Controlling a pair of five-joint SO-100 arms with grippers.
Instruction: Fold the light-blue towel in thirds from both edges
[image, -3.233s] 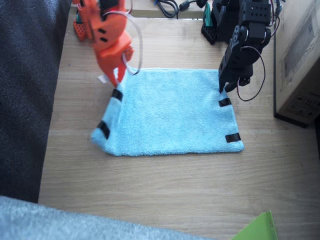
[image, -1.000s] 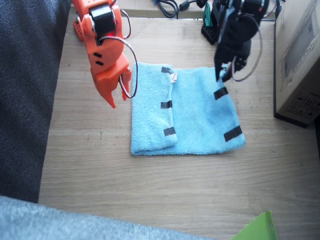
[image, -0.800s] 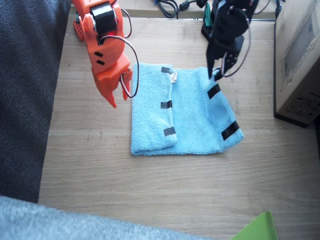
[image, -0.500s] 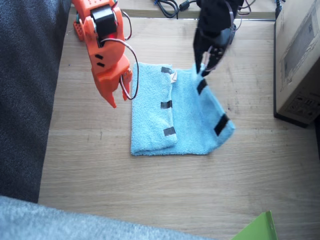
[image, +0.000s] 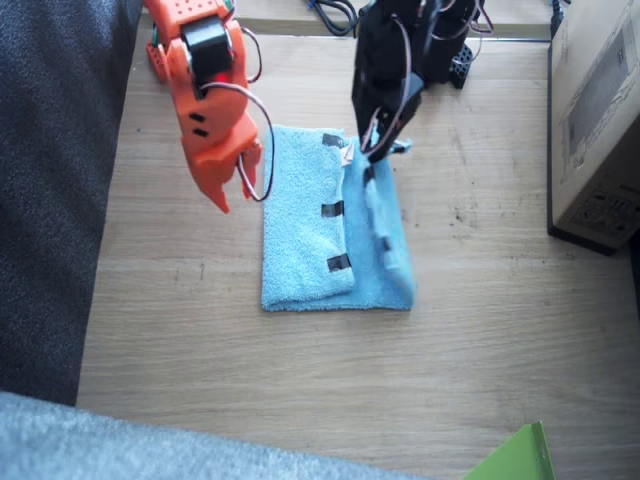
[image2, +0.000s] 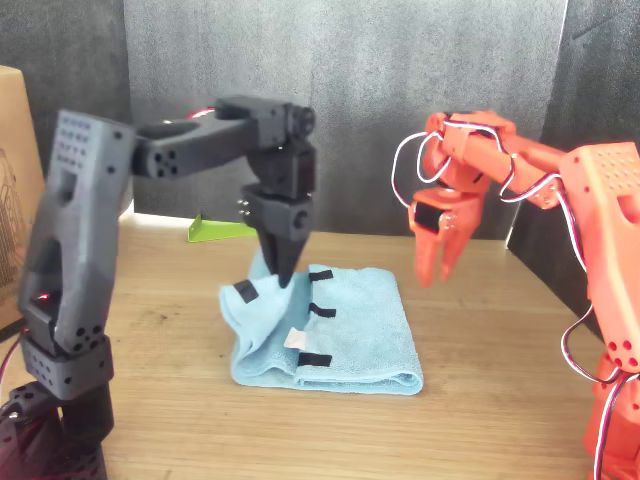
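Observation:
The light-blue towel (image: 305, 235) lies on the wooden table (image: 300, 380), with one short edge folded over its middle, black tape strips up. My left gripper (image: 376, 150), on the black arm, is shut on the other edge and holds it lifted above the towel's middle; the raised flap stands on its side. From the front, that gripper (image2: 283, 276) pinches the flap over the towel (image2: 350, 345). My right gripper (image: 238, 188), on the orange arm, hangs just beside the folded side, clear of the cloth. It (image2: 437, 274) holds nothing, its jaws a little apart.
A cardboard box (image: 600, 120) stands at the table's side near the left arm. A lime-green sheet corner (image: 515, 458) pokes in at the near edge. Dark fabric (image: 50, 200) borders the table beyond the right arm. Cables (image: 335, 12) lie at the back.
My left gripper has carried the towel's edge up and across toward the folded side, so the flat part is now a raised flap. The right arm has barely moved.

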